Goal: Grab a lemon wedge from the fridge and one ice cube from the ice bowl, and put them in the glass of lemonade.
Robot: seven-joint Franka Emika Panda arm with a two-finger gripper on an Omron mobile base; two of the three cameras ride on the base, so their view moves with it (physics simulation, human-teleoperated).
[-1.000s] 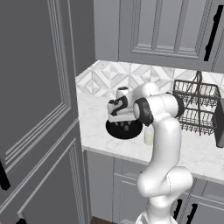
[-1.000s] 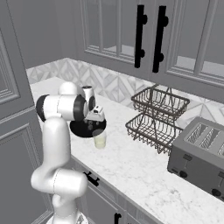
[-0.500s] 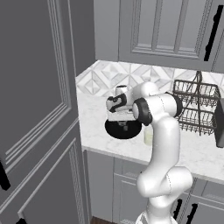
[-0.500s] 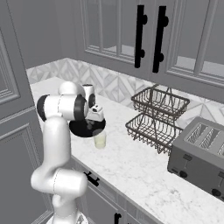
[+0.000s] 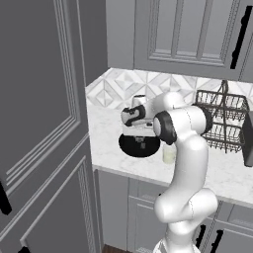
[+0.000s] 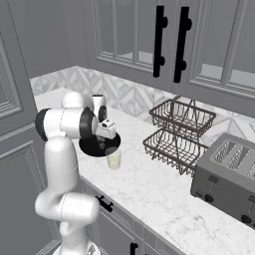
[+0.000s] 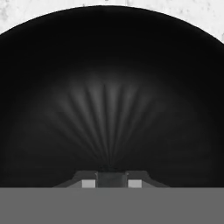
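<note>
Now, by item:
Ice bowl [image 5: 139,146]: black, about midway between the counter's [image 6: 149,184] front edge and the back wall, near its left end.
Gripper [image 7: 112,178]: down inside the bowl; whether it grips anything, cannot tell.
Glass of lemonade [image 6: 113,158]: upright, just beside the bowl.
Dish rack [image 6: 180,133]: toward the back wall.
Toaster [image 6: 229,177]: far right.

- ice bowl [image 5: 132,147]: round, shallow, black, flat on the marble counter, about midway between its front edge and the back wall.
- glass of lemonade [image 6: 113,158]: small, upright, pale yellow, just beside the bowl on the counter.
</note>
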